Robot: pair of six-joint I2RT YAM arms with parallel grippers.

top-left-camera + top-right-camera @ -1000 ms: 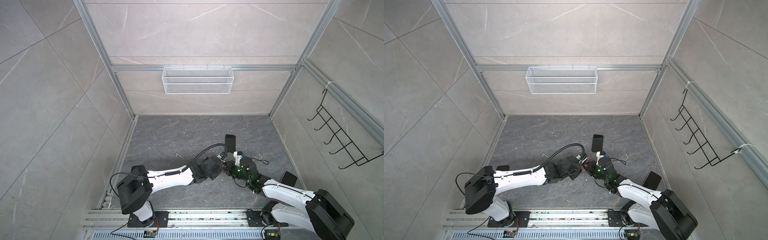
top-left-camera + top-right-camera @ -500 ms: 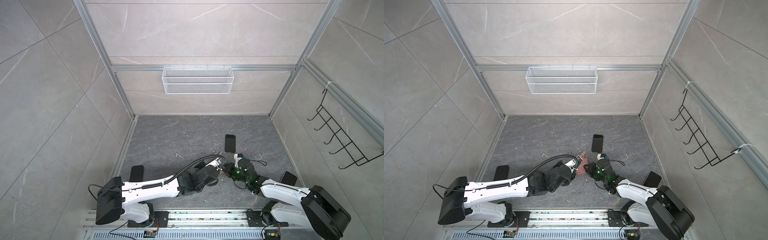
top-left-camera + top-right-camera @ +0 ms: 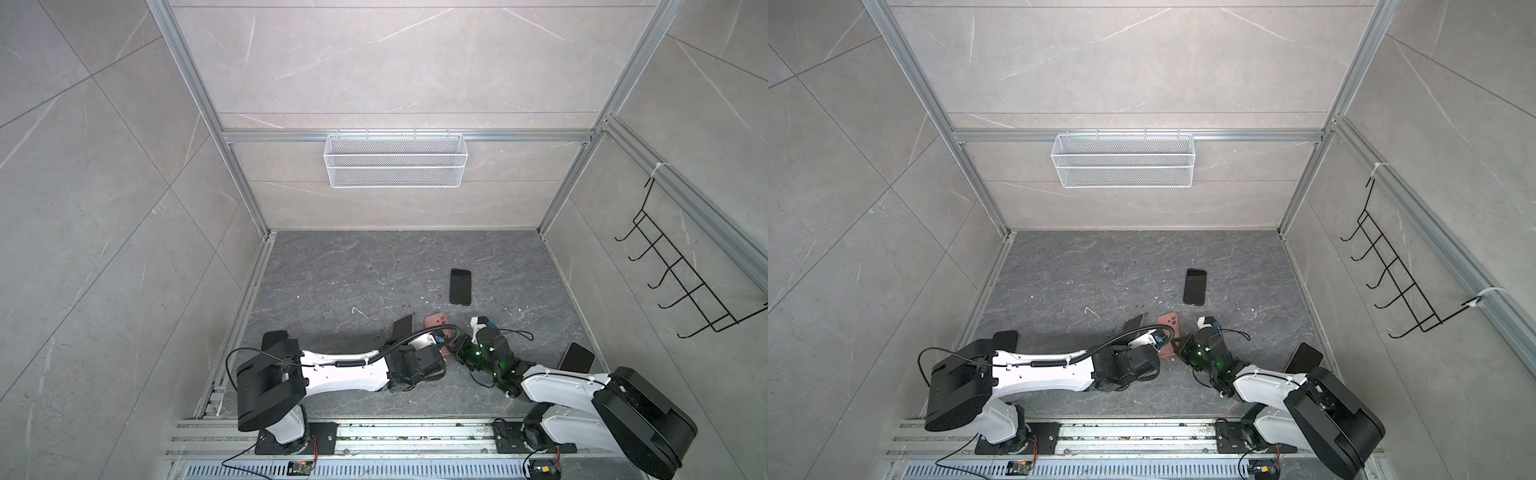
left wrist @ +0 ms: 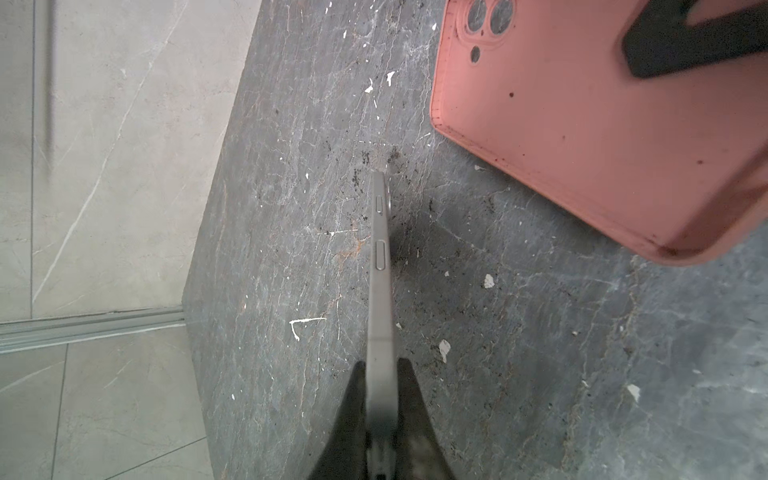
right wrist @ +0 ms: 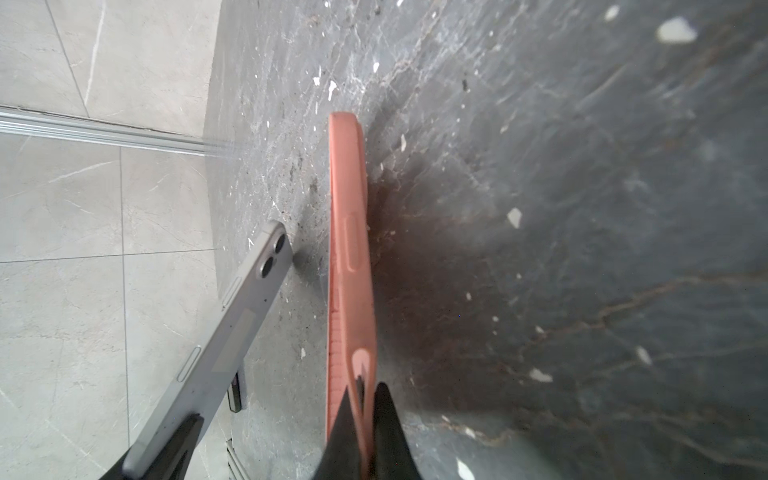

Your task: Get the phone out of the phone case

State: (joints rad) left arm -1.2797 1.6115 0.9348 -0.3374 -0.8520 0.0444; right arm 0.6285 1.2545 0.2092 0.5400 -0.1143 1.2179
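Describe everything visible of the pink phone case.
The salmon-pink, matte, rubbery-looking phone case is a thin shell with rounded corners, a raised rim, two round camera holes plus a smaller one in one corner, a moulded side button and an oval cutout near the gripped end. Dark specks soil it. It looks empty; the grey phone sits apart in the shut left gripper. The right gripper is shut on one end, holding it over the dark stone floor; whether it touches the floor cannot be told.

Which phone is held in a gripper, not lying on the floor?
The grey phone, pinched edge-on by the left gripper. The black phone lies flat on the floor; the right gripper grips only the pink case.
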